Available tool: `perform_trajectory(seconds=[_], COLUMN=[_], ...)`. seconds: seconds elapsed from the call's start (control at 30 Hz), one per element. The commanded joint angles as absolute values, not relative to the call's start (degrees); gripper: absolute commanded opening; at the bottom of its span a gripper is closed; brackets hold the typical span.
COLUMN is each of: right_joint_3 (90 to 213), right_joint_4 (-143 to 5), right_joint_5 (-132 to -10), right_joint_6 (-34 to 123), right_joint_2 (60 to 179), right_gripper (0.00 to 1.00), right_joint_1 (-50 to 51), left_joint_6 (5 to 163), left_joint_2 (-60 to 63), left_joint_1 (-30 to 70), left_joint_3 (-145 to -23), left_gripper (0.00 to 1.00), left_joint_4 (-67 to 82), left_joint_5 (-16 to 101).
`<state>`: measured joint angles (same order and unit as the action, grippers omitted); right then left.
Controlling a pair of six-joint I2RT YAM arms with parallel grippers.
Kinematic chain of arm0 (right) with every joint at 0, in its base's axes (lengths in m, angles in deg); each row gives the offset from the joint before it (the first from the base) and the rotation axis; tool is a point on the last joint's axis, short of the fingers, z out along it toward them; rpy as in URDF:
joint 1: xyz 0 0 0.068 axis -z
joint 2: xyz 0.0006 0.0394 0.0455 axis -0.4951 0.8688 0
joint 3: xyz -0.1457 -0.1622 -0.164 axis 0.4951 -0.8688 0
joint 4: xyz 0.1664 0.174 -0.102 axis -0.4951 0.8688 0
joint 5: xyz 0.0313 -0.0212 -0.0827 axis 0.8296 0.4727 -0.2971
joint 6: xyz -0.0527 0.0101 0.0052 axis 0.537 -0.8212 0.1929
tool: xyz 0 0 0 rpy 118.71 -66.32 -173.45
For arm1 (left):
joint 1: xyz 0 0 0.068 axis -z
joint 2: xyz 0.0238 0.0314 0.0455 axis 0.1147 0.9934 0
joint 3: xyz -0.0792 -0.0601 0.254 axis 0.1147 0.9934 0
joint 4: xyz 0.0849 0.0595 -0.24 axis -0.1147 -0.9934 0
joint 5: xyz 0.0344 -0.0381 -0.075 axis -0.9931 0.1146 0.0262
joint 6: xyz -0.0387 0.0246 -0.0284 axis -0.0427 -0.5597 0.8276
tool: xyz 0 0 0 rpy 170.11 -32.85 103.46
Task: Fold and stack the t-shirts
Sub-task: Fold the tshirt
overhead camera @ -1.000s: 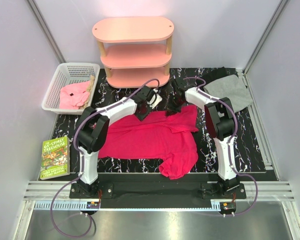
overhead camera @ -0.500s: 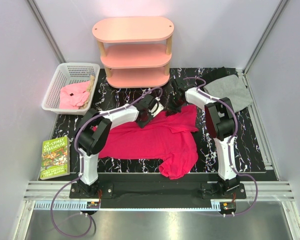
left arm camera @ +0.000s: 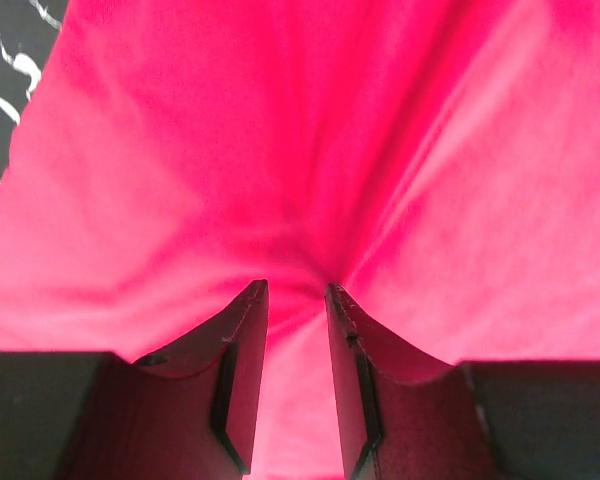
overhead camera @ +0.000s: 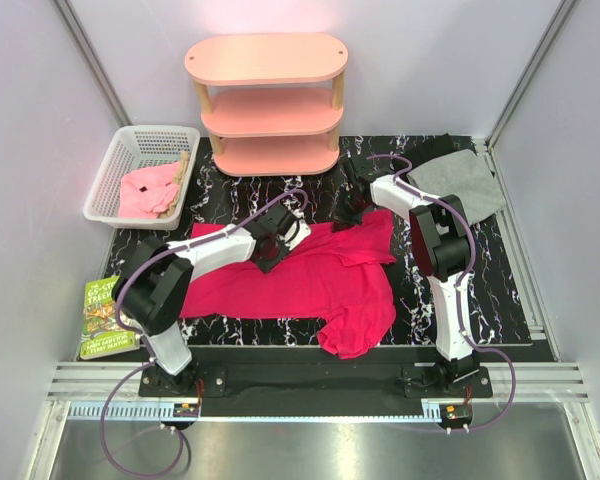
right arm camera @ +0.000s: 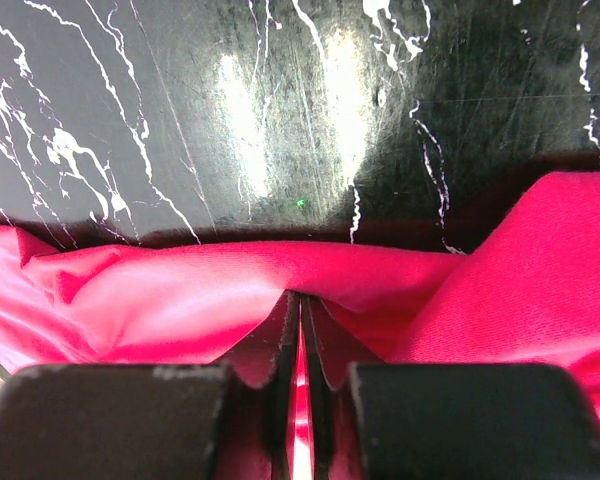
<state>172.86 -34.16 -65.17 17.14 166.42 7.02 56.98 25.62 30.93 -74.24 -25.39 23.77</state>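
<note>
Red t-shirt, centre of top view: soft matt cloth, fine knit, creased. Grey t-shirt, upper right: matt cloth too, fewer creases. Table top: black with white marble veining, glossy, with glare patches and fine scratches in right wrist view. Shelf, upper centre: smooth pink painted boards, pale wooden posts. Basket, upper left: white plastic lattice; pink cloth inside, matt. Book, lower left: printed paper cover. Left gripper: matt black, plastic look. Bottom strip: brushed metal.
</note>
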Motion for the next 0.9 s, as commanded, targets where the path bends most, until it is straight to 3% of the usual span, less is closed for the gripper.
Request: perform_trajectory(seconds=[0.0, 0.3, 0.6, 0.87], right_joint_3=[170.9, 170.1, 172.3, 191.5], right_joint_4=[-32.0, -32.0, -31.8, -22.5], right_joint_5=[-69.0, -68.9, -68.1, -67.6], right_joint_6=[18.2, 18.3, 18.8, 22.3], right_joint_2=[169.2, 170.3, 172.8, 180.3], right_gripper=[0.10, 0.10, 0.10, 0.10], right_joint_1=[7.6, 8.9, 13.3, 16.4], left_joint_6=[57.7, 56.9, 55.1, 53.4], left_joint_2=[20.8, 23.3, 18.4, 16.4], left_joint_1=[31.4, 31.6, 31.1, 24.7], left_joint_3=[-72.4, -69.2, -75.0, -80.4], left_gripper=[0.35, 0.34, 0.35, 0.35], left_joint_4=[-24.6, -23.2, -27.5, -29.9], left_joint_5=[25.4, 25.2, 27.0, 25.2])
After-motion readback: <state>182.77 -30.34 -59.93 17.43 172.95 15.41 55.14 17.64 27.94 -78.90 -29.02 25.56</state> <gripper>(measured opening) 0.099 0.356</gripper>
